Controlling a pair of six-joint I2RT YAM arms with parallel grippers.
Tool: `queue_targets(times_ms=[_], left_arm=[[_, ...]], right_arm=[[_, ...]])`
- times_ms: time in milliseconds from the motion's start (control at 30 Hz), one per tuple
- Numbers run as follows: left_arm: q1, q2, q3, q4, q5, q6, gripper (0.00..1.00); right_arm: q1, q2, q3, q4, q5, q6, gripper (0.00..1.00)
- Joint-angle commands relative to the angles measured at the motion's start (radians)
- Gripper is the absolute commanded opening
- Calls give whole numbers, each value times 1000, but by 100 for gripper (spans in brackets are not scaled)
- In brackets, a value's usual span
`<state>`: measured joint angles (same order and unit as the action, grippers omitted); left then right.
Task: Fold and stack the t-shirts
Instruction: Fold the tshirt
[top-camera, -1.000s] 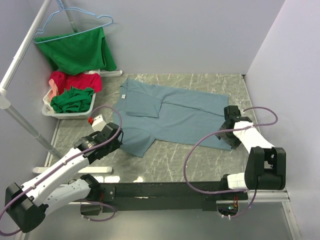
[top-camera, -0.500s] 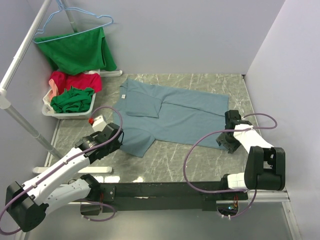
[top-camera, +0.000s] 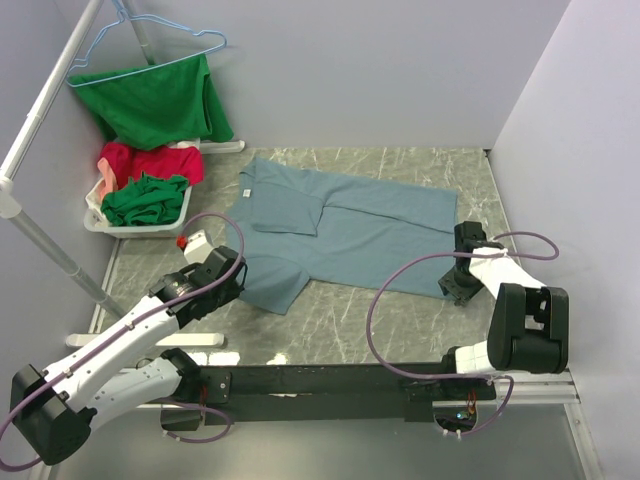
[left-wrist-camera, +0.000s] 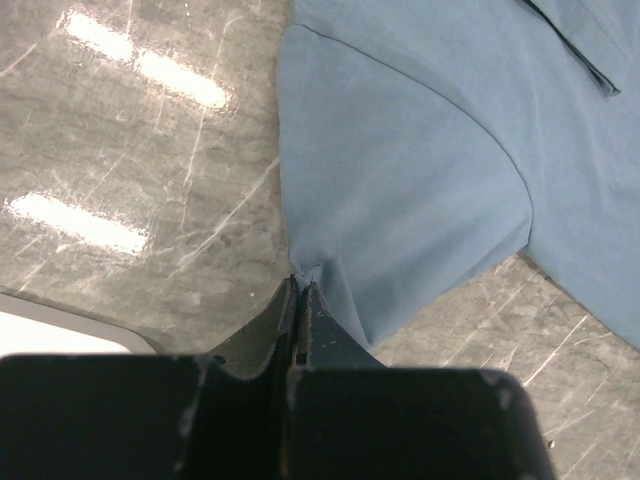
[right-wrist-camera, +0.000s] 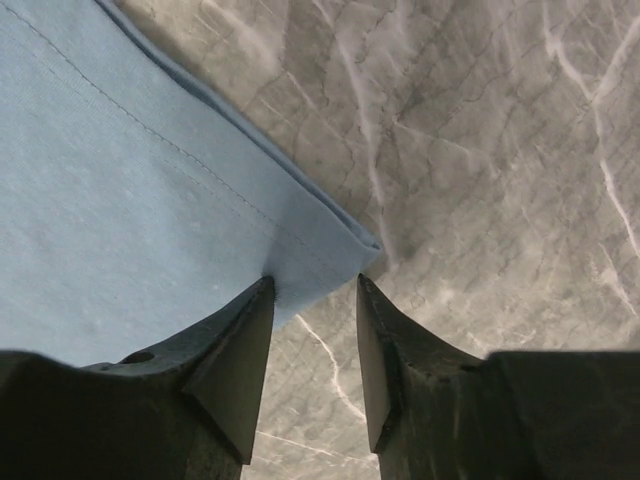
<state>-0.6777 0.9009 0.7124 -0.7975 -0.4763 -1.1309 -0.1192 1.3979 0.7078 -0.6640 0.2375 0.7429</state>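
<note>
A dusty grey-blue t-shirt (top-camera: 350, 235) lies spread flat on the marble table, one sleeve folded in over the chest. My left gripper (top-camera: 237, 275) is shut on the hem of the near left sleeve (left-wrist-camera: 310, 270), and a small pinch of cloth shows between its tips (left-wrist-camera: 301, 283). My right gripper (top-camera: 452, 290) is low over the shirt's near right hem corner (right-wrist-camera: 340, 245). Its jaws stand apart at either side of that corner, the left fingertip (right-wrist-camera: 262, 290) touching the cloth. More t-shirts, red (top-camera: 150, 160) and dark green (top-camera: 145, 198), lie in a basket at the left.
The white basket (top-camera: 100, 222) stands at the table's left edge. Another green shirt (top-camera: 155, 100) hangs from a blue hanger on a white rack, whose slanting pole (top-camera: 40, 245) crosses the left side. Walls close in the back and right.
My right gripper has moved toward the near edge and come down onto the shirt's hem corner, its jaws narrowing. The left gripper has kept its hold on the sleeve and has not moved.
</note>
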Motion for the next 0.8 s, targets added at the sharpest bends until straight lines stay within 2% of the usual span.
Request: queue_targets(times_ms=[0, 300, 400, 433, 500, 533, 767], left_arm=[[-3, -23, 44, -55, -36, -13, 1], [-5, -42, 76, -97, -58, -18, 1], [-3, -33, 87, -106, -67, -21, 1], [-3, -28, 88, -105, -70, -21, 1], [-5, -25, 93, -109, -73, -24, 1], [-3, -23, 93, -108, -71, -24, 1], [-5, -22, 98, -103, -68, -21, 1]], right_arm=[[-19, 39, 22, 47, 17, 4, 45], [-37, 150, 59, 102, 5, -11, 42], [-39, 190, 73, 116, -3, -16, 31], [-39, 199, 78, 116, -9, -17, 21], [-40, 219, 90, 121, -10, -20, 11], [-40, 222, 91, 121, -12, -20, 0], [-40, 190, 76, 118, -10, -27, 0]])
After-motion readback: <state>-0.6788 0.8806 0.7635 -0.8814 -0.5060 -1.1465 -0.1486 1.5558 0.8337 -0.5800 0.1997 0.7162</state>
